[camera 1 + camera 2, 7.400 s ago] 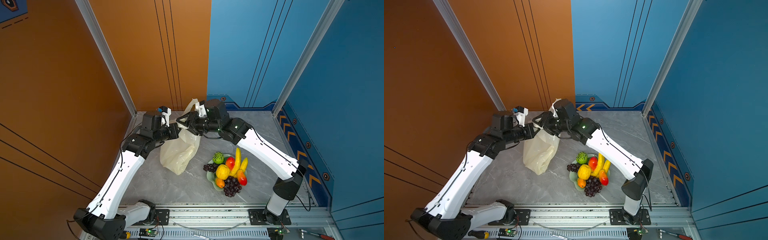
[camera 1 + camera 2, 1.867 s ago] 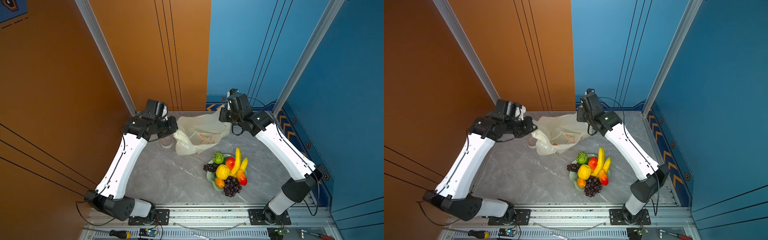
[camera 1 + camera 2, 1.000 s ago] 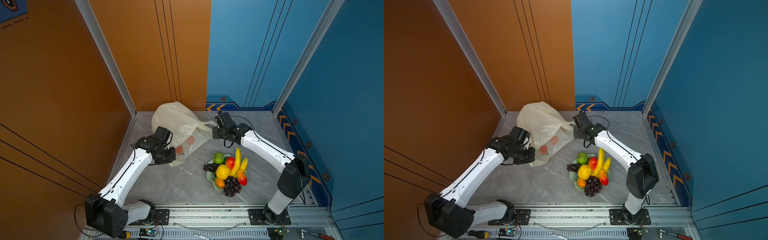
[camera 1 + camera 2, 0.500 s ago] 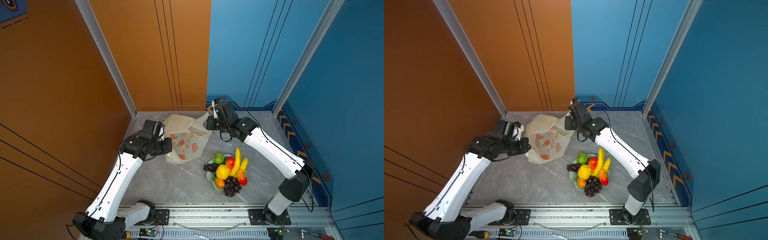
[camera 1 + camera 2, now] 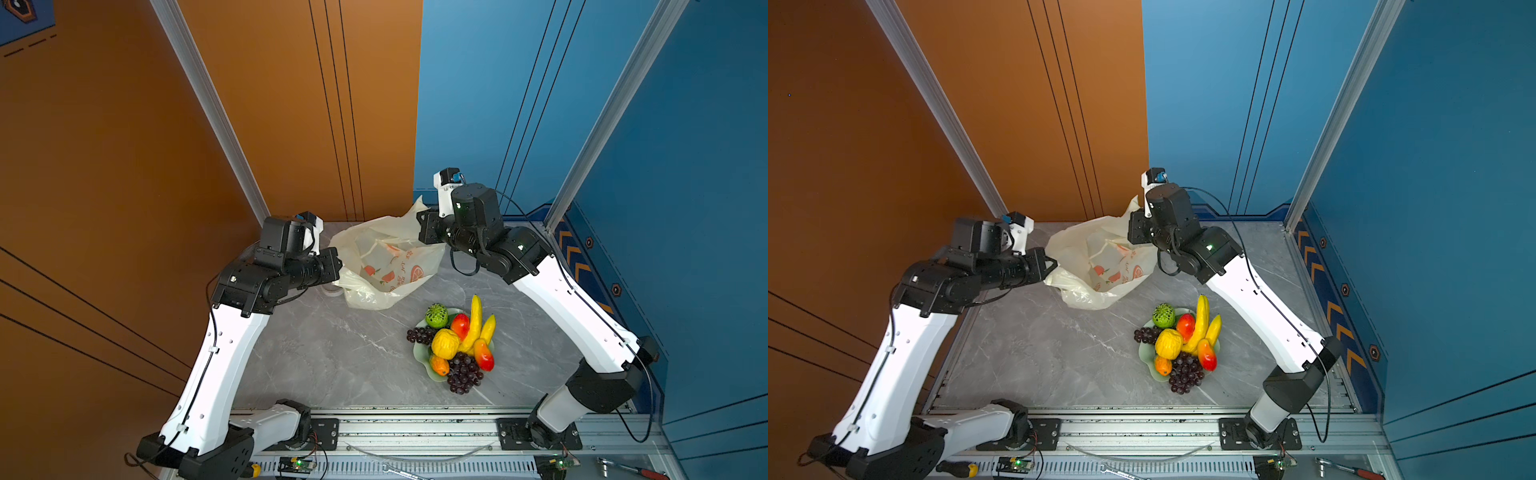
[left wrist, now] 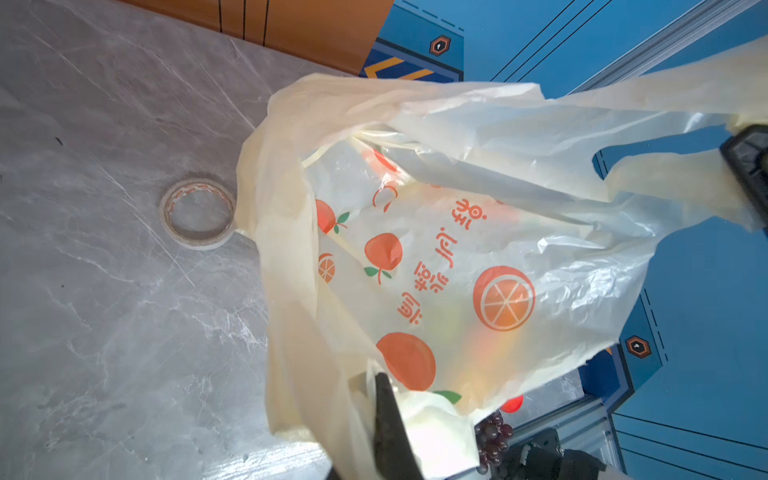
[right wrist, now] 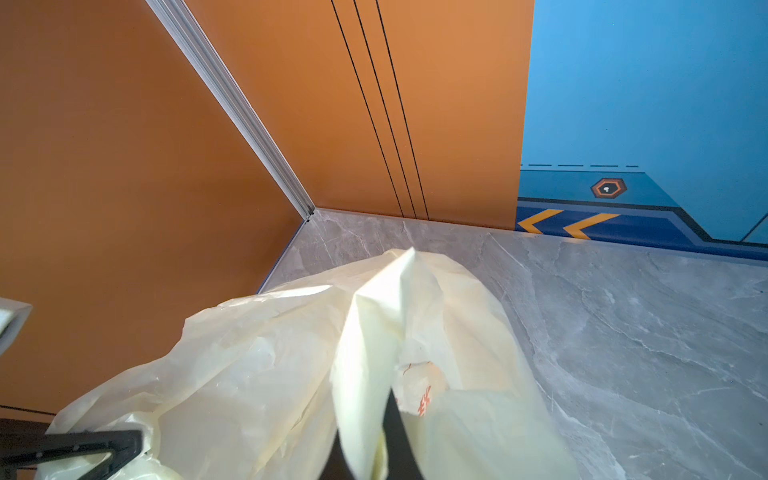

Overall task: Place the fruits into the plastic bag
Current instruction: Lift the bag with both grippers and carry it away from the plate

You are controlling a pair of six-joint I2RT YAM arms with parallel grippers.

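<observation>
The cream plastic bag point(image 5: 386, 262) point(image 5: 1100, 262) with orange fruit prints hangs stretched between my two grippers, its mouth spread and its bottom hanging above the grey table. My left gripper point(image 5: 338, 266) point(image 6: 386, 415) is shut on the bag's left edge. My right gripper point(image 5: 422, 226) point(image 7: 390, 432) is shut on the bag's handle at the right. The fruits point(image 5: 453, 340) point(image 5: 1179, 340) are piled on a pale green dish point(image 5: 417, 353) to the front right of the bag: bananas, grapes, mangoes, a yellow ball and a bumpy green fruit. A grape bunch point(image 6: 492, 432) shows past the bag in the left wrist view.
A roll of tape point(image 6: 197, 214) lies on the table beside the bag's left side. The orange wall and blue wall stand close behind the bag. A screwdriver point(image 5: 959, 469) and a ratchet point(image 5: 623, 467) lie on the front rail.
Both grippers have risen from low over the table, still holding the bag. The bag, earlier billowed to the back left, now hangs between them with its mouth spread.
</observation>
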